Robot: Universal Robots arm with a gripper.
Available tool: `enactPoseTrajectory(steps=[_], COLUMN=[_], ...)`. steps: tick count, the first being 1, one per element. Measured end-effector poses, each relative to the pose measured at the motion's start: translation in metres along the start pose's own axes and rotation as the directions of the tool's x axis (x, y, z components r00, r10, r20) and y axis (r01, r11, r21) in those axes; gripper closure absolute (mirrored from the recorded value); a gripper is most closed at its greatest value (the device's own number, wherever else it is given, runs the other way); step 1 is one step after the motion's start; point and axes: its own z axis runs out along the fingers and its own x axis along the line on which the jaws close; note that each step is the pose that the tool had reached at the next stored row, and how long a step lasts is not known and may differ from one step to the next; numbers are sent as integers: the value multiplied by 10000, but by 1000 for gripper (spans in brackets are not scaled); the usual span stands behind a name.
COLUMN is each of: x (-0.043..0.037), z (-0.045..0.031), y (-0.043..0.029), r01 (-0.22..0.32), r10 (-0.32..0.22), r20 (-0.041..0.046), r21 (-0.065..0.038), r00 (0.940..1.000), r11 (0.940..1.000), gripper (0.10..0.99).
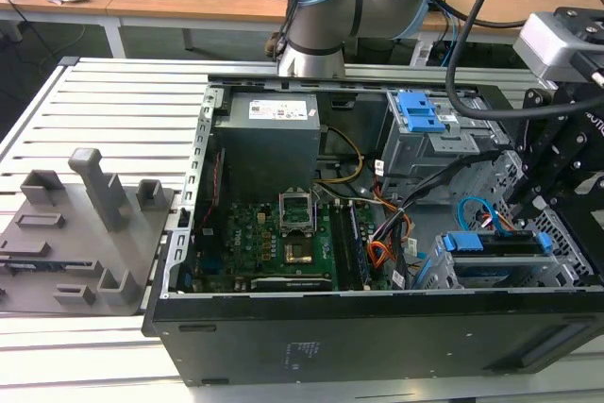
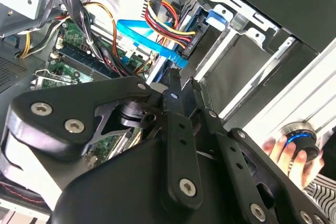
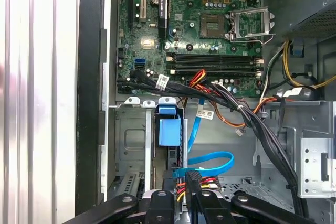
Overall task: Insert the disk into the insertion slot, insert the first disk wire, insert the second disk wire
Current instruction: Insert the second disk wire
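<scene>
- An open computer case [image 1: 377, 327] is seen lying on a slatted metal table [image 1: 113, 101] in the exterior view, its green motherboard [image 1: 274, 233] exposed.
- The disk [image 1: 498, 244], clipped in its blue frame, is seen seated in the insertion slot [image 1: 566, 276] at the near corner of the case on the exterior view's right; in the first wrist view its blue frame tab [image 3: 169, 129] is shown inside the bay.
- The gripper [image 2: 176, 85] is held right at the disk's connector end, where the black plug of an orange, red and yellow wire bundle [image 2: 160, 17] is found.
- The black fingers [image 3: 193, 182] are shown drawn narrow together at that plug [image 3: 193, 176]; whether it is actually pinched cannot be told.
- The second disk wire [image 3: 210, 162], a flat light-blue cable, is seen looping just beside the plug, its end lying at the disk's connector edge.
- A grey cage with blue tabs [image 1: 420, 115] is seen at the far side of the case.
- A grey fixture block [image 1: 80, 233] is set on the table at the exterior view's left.
- A person's hand [image 2: 291, 156] is shown resting on a round blue-ringed knob [image 2: 299, 137] in the second wrist view.
</scene>
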Motion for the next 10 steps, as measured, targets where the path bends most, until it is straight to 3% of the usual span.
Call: enactPoseTrajectory(steps=[5,7,10], x=[0,0,0], z=[-1,-2,-2], y=[0,0,0], r01=[0,0,0], r10=[0,0,0], r20=[-2,-2,-2], r21=[0,0,0], r00=[10000,10000,10000], r11=[10000,10000,10000], gripper=[847,980,980])
